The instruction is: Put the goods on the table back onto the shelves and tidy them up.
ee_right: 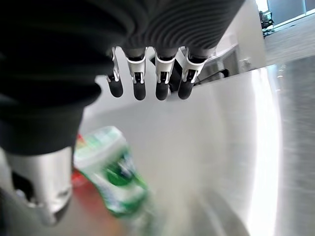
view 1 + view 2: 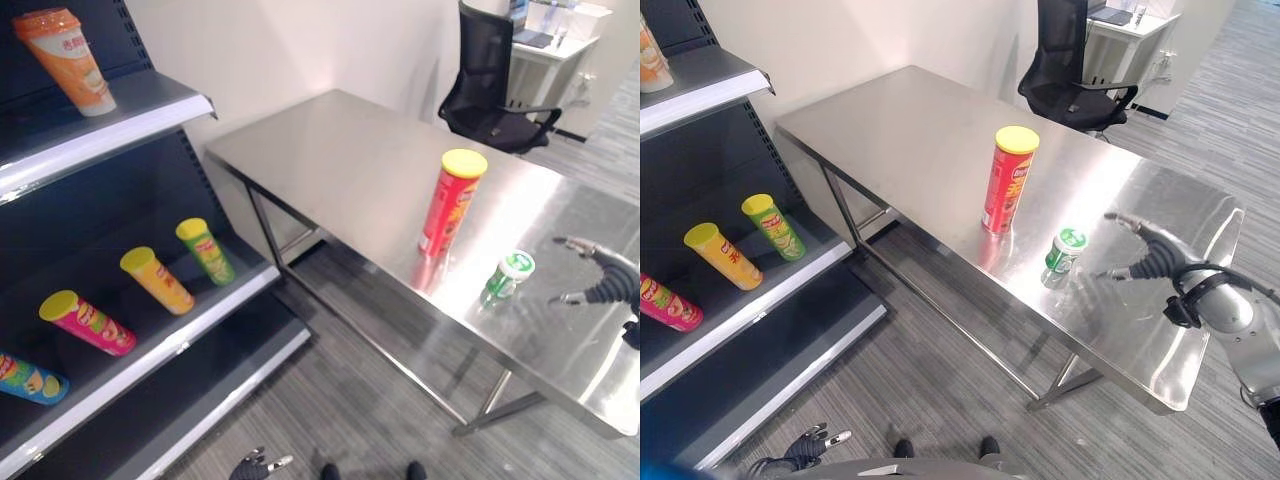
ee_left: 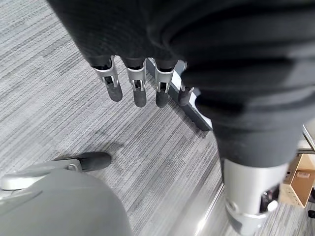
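A tall red can with a yellow lid [image 2: 451,202] stands upright on the steel table [image 2: 340,160]. Just in front of it a small green-and-white cup [image 2: 508,276] stands near the table's front edge, and it also shows in the right wrist view as the cup [image 1: 114,176]. My right hand [image 2: 1148,248] hovers open over the table a short way to the right of the cup, fingers and thumb spread toward it, not touching. My left hand [image 2: 252,466] hangs low over the floor with its fingers [image 3: 139,91] relaxed and holding nothing.
The shelf unit [image 2: 150,118] stands at the left. An orange cup [image 2: 68,58] sits on its upper board; green [image 2: 206,250], yellow [image 2: 157,280], pink [image 2: 86,322] and blue [image 2: 30,380] cans stand on the lower one. A black office chair [image 2: 490,90] stands behind the table.
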Tool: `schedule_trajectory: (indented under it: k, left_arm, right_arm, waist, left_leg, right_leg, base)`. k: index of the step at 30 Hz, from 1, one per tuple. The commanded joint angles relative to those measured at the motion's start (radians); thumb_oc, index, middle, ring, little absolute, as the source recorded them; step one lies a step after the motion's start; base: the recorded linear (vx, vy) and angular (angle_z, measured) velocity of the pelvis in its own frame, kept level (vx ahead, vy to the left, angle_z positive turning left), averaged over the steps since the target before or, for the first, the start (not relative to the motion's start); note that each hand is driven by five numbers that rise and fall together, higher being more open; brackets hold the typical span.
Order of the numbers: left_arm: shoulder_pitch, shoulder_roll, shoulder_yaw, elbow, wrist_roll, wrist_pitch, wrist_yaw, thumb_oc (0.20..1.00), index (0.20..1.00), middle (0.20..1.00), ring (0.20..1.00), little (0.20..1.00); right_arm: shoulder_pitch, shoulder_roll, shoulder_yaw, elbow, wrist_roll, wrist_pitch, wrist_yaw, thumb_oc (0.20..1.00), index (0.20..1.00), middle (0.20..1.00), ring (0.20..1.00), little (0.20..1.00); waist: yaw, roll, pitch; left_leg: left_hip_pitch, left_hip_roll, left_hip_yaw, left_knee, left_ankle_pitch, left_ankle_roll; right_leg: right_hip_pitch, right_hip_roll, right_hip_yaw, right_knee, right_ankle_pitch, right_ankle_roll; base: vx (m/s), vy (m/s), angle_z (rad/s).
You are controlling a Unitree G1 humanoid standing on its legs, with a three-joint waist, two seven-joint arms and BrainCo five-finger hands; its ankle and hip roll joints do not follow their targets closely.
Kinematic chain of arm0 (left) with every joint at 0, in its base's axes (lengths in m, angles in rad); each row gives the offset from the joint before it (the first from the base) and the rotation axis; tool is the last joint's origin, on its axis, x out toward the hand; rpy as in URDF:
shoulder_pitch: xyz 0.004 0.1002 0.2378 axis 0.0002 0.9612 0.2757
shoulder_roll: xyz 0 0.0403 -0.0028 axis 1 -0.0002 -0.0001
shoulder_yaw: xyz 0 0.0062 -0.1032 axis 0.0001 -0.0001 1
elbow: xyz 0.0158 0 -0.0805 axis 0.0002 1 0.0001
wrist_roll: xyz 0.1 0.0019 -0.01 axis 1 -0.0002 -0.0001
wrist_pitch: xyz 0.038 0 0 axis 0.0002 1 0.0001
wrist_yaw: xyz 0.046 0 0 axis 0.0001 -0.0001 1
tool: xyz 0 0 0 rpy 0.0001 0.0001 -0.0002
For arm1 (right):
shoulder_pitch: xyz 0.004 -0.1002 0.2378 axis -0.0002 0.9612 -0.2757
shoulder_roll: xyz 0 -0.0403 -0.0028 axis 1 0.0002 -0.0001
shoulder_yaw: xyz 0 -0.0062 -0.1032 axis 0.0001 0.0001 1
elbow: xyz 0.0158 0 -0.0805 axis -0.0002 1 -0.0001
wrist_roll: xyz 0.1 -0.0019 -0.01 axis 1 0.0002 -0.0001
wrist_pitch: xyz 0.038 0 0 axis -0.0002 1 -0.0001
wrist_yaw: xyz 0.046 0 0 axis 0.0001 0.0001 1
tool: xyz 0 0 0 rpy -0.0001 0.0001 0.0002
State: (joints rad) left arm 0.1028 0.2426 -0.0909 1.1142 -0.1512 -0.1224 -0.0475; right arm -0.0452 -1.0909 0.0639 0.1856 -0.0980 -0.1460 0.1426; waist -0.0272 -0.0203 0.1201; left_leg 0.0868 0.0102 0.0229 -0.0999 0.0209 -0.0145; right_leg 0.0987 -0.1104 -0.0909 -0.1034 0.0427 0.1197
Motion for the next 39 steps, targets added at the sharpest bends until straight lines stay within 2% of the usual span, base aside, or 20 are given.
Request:
schedule_trajectory:
  k: [1, 6, 11, 39]
  left_arm:
    - [-0.079, 0.038, -0.047, 0.048, 0.005, -0.023, 0.025, 1.0, 1.0, 1.0, 1.0, 1.0]
    - [-0.086, 0.038, -0.074, 0.05, 0.026, -0.019, 0.043, 1.0, 1.0, 1.0, 1.0, 1.0]
    - [-0.086, 0.036, -0.076, 0.046, 0.024, -0.019, 0.059, 1.0, 1.0, 1.0, 1.0, 1.0]
    - [-0.062, 0.04, -0.067, 0.043, 0.017, -0.009, 0.07, 1.0, 1.0, 1.0, 1.0, 1.0]
  right_arm:
    - [-0.146, 0.015, 0.061, 0.058, -0.121, -0.006, -0.123, 1.0, 1.0, 1.0, 1.0, 1.0]
    - [-0.232, 0.086, 0.13, 0.155, -0.218, 0.023, -0.206, 1.0, 1.0, 1.0, 1.0, 1.0]
    - [-0.27, 0.138, 0.148, 0.187, -0.265, 0.046, -0.257, 1.0, 1.0, 1.0, 1.0, 1.0]
    - [-0.315, 0.254, 0.189, 0.235, -0.218, 0.066, -0.274, 1.0, 1.0, 1.0, 1.0, 1.0]
  waist:
    - [0.033, -0.021, -0.007]
    - [0.044, -0.018, -0.008]
    - [0.052, -0.014, -0.008]
    - [0.086, -0.005, -0.008]
  left_leg:
    - [0.007, 0.05, 0.028, 0.013, -0.069, -0.074]
    - [0.006, 0.048, 0.02, 0.013, -0.07, -0.071]
    - [0.006, 0.045, 0.011, 0.013, -0.07, -0.069]
    - [-0.001, 0.039, -0.012, 0.013, -0.066, -0.069]
  right_leg:
    - [0.017, -0.092, -0.074, 0.016, 0.006, 0.073]
    - [0.023, -0.091, -0.079, 0.016, 0.001, 0.069]
    - [0.027, -0.093, -0.084, 0.016, -0.002, 0.067]
    - [0.036, -0.096, -0.116, 0.016, -0.008, 0.064]
  base:
    - [0.0, 0.0, 0.0]
    - [0.0, -0.004, 0.03]
    - [0.0, -0.004, 0.03]
    - [0.0, -0.002, 0.01]
